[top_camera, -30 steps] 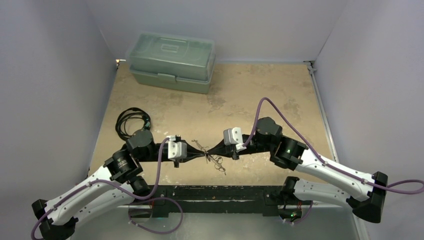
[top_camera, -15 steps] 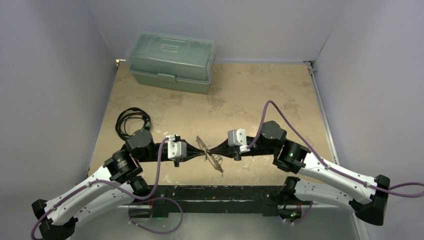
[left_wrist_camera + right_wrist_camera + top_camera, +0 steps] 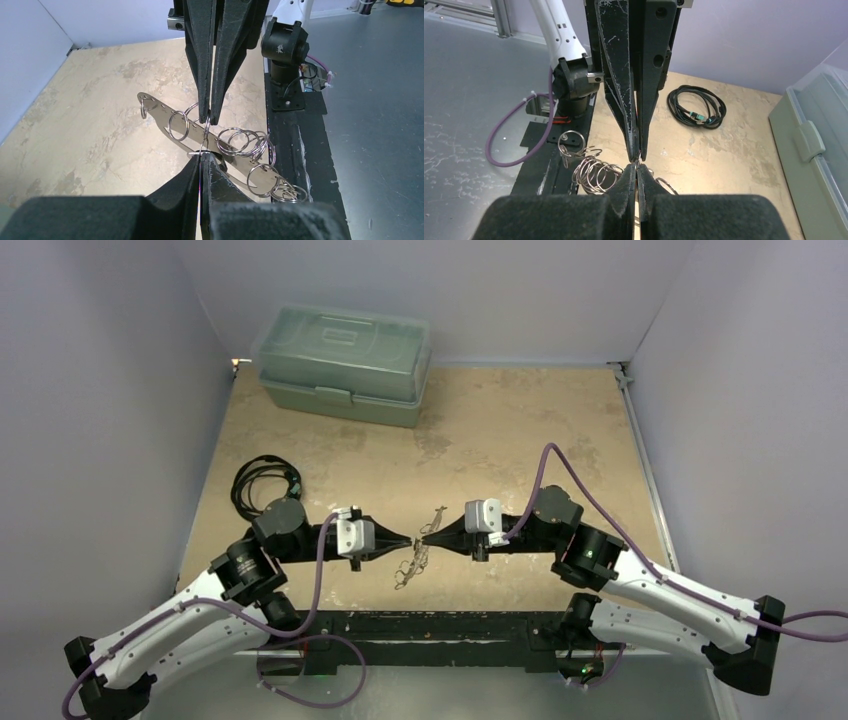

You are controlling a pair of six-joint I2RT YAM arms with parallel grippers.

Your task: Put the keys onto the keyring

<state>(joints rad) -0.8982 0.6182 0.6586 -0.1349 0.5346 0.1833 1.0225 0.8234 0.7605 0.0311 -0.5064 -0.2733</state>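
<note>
Item: keyring (image 3: 412, 562), a flat pale metal strip carrying a cluster of small rings (image 3: 242, 142). It is held above the table (image 3: 500, 430) near the front edge, slanting between the two end effector tips, far end leaning right, near end leaning left
Left end effector (image 3: 404, 540): clenched, tips pinching the strip at a small ring
Right end effector (image 3: 432, 536): clenched, nose to nose with the left, apparently nipping one of the rings on the strip
Keys: none told apart with certainty among the rings; too small to say whether any is threaded
Progress: judged mid-task. Both arms steady the keyring; threading not shown complete
Change from the earlier frame: the strip's slant has flipped, its near end now to the left instead of the right; the right arm has drawn back rightward; the left arm sits much as before
Also present: black coiled cable (image 3: 262, 483), green lidded box (image 3: 345, 365), both well apart from the work
</note>
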